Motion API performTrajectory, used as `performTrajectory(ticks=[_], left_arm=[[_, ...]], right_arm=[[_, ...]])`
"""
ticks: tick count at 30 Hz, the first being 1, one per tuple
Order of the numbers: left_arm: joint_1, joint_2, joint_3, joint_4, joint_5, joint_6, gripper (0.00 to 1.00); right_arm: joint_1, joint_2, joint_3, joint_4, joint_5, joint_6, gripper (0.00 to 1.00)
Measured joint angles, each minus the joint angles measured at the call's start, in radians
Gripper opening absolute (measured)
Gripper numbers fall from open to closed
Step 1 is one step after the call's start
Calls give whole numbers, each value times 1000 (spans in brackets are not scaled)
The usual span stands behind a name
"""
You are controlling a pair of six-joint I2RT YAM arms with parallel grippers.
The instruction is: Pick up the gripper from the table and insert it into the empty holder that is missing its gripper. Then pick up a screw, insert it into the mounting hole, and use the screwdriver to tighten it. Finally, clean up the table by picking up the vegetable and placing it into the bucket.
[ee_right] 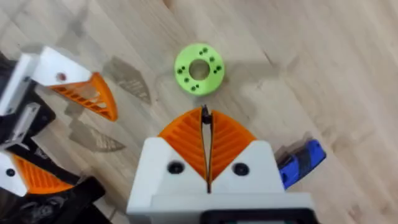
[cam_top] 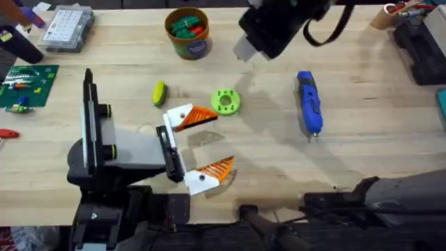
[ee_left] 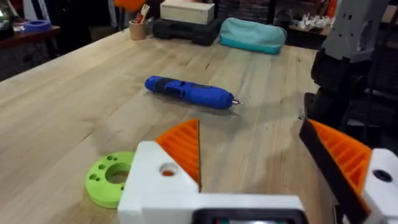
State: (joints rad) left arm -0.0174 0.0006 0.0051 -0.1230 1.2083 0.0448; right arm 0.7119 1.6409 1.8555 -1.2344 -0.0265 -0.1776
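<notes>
The pale wooden surface [cam_top: 362, 160] carries everything; my left jaws [cam_top: 197, 145], white with orange ribbed pads, gape wide and hold nothing, low at near left; my right jaws [ee_right: 207, 140] are closed on a small dark screw, hanging above the lime-green disc [cam_top: 225, 102]. The brown-orange bucket [cam_top: 188, 32] stands far off; the blue pen-shaped screwdriver [cam_top: 309, 102] lies right; the yellow-green oval vegetable [cam_top: 159, 93] sits left of the disc. I judge the screw is grasped; next I must keep my right jaws shut and bring it to the mounting hole.
</notes>
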Motion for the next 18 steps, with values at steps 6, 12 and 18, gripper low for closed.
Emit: performTrajectory(ticks=[6,12,18], left_arm=[[0,0,0,0,0,0,986],[0,0,0,0,0,0,986],[0,0,0,0,0,0,987]], right_arm=[[65,0,105,-30,0,-79,4],[191,0,135,-35,2,-167,4],[273,0,135,-38,1,-227,4]])
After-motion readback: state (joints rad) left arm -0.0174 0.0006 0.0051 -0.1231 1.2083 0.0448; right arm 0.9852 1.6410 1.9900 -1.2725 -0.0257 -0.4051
